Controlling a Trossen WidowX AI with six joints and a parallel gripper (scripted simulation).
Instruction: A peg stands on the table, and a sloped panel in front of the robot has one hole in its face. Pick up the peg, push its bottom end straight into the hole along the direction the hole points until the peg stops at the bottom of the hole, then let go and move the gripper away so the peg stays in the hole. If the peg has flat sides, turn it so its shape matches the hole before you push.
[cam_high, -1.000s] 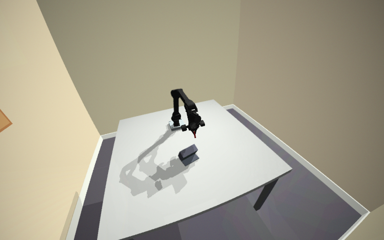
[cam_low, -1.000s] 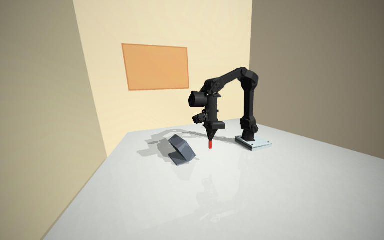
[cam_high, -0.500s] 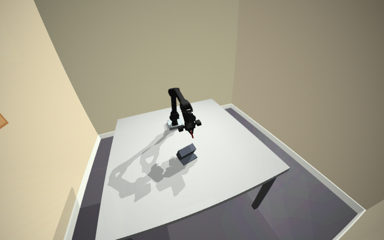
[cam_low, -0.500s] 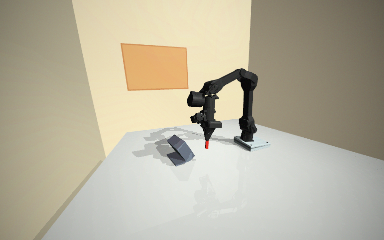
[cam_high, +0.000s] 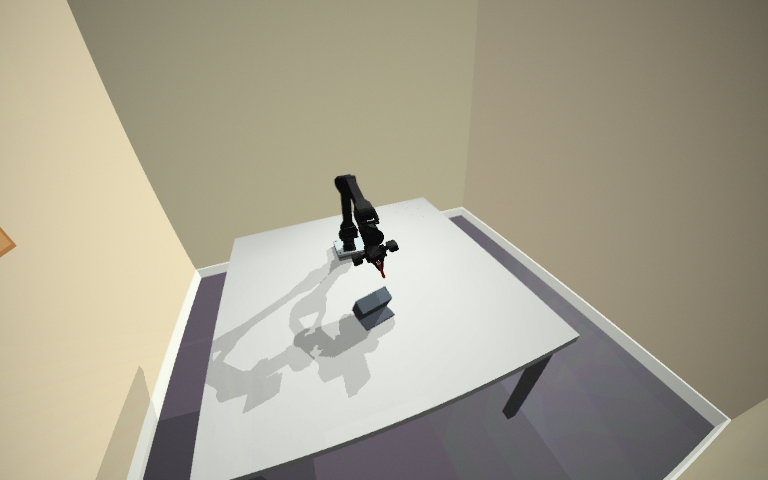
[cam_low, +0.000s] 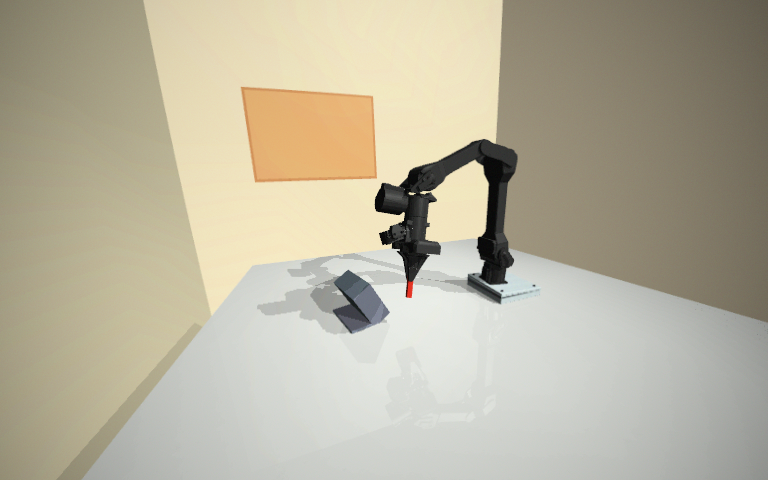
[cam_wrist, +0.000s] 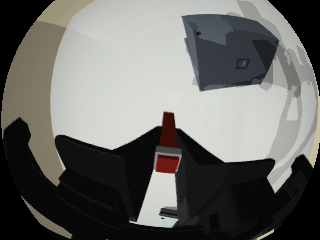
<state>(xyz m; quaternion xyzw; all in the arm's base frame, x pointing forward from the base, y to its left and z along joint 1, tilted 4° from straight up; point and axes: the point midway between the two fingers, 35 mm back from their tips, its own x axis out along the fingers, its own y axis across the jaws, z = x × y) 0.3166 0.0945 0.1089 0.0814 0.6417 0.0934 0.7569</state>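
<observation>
In the exterior view, left to right, you have the orange rectangle (cam_low: 314, 135) on the wall at upper left, then the sloped panel (cam_low: 365, 300) (cam_high: 372, 302) (cam_wrist: 230, 55) on the table (cam_low: 283, 384) (cam_high: 453, 316) (cam_wrist: 115, 75), just left of the frame's center and below it. Next comes your gripper (cam_low: 410, 278) (cam_high: 380, 266) (cam_wrist: 167, 132), pointing down near the center, its fingers closed on the red peg (cam_low: 409, 289) (cam_high: 382, 271) (cam_wrist: 168, 160). The peg is above the table — apart from the panel and outside its hole (cam_wrist: 242, 63). At right, the arm (cam_low: 496, 203) (cam_high: 346, 209) stands on a pale base plate (cam_low: 523, 291) (cam_high: 339, 249). In your wrist view, the panel sits at upper right; its hole looks roughly square, though it is small there.
</observation>
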